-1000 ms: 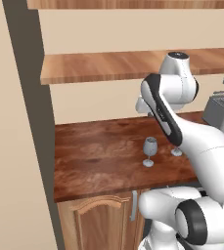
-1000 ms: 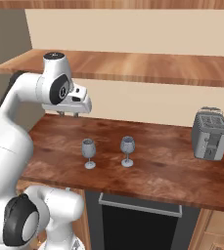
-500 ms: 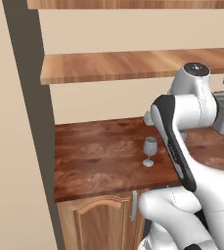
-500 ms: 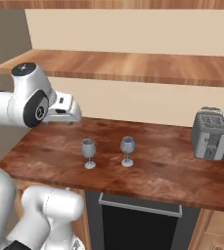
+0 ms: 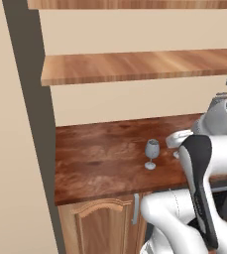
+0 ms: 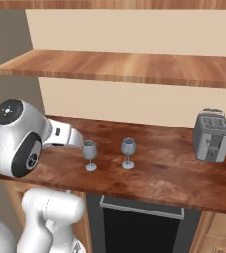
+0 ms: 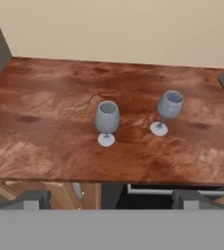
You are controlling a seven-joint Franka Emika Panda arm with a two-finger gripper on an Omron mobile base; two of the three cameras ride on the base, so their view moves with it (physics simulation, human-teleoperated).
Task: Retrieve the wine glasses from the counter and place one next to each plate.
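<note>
Two wine glasses stood upright on the dark reddish-brown table [image 7: 45, 127]. In the hand view the nearer glass [image 7: 106, 122] sat close to the middle of the picture, and the second glass [image 7: 168, 111] stood near it at about two o'clock, apart from it, a little farther from the front edge. In the right base view the nearer glass [image 6: 89, 154] was just beside the end of the white arm, with the second glass [image 6: 128, 152] at its three o'clock. A grey toaster [image 6: 211, 135] stood well apart, toward the table's far right. The hand [image 7: 111, 199] hung before the table's front edge, its dark fingertips [image 7: 34, 198] spread wide, holding nothing, both glasses apart from it.
</note>
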